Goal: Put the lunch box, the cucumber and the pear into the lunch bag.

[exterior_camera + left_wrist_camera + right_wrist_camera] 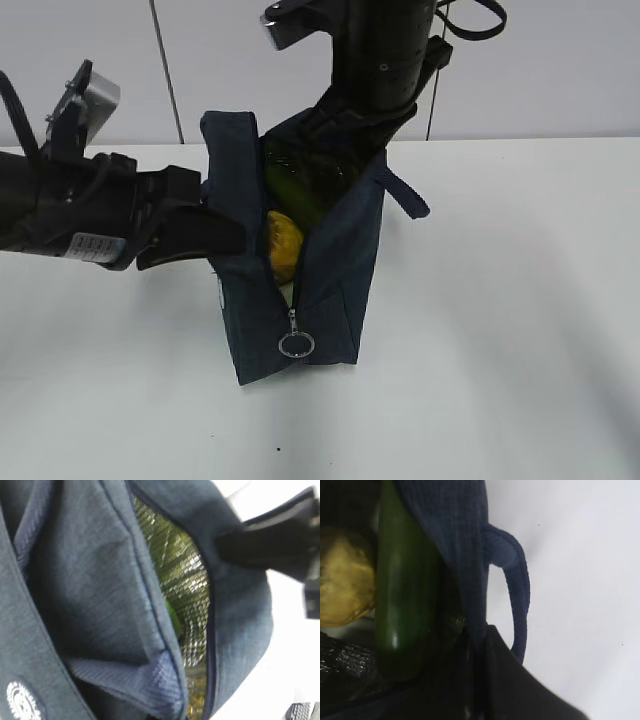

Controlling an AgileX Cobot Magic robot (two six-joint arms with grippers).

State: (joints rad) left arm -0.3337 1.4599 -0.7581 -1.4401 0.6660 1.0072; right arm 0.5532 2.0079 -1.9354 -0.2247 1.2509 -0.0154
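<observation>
The navy lunch bag (330, 270) stands open on the white table. My left gripper (222, 238) comes in from the left and is shut on the bag's left wall (100, 580), holding the mouth apart. My right gripper (338, 150) reaches down into the mouth. In the right wrist view its jaws (420, 640) stand apart, straddling the cucumber's end and the bag's right wall (455, 540). The dark green cucumber (290, 185) (400, 590) stands inside the bag. The yellow pear (283, 243) (345, 580) lies beside it. The lunch box is hidden.
The bag's loop handle (405, 195) (517, 590) hangs off its right side. The metal ring pull (296, 345) hangs at the bag's front. Silver foil lining (185, 580) shows inside. White table (500, 330) lies around the bag, with a wall behind.
</observation>
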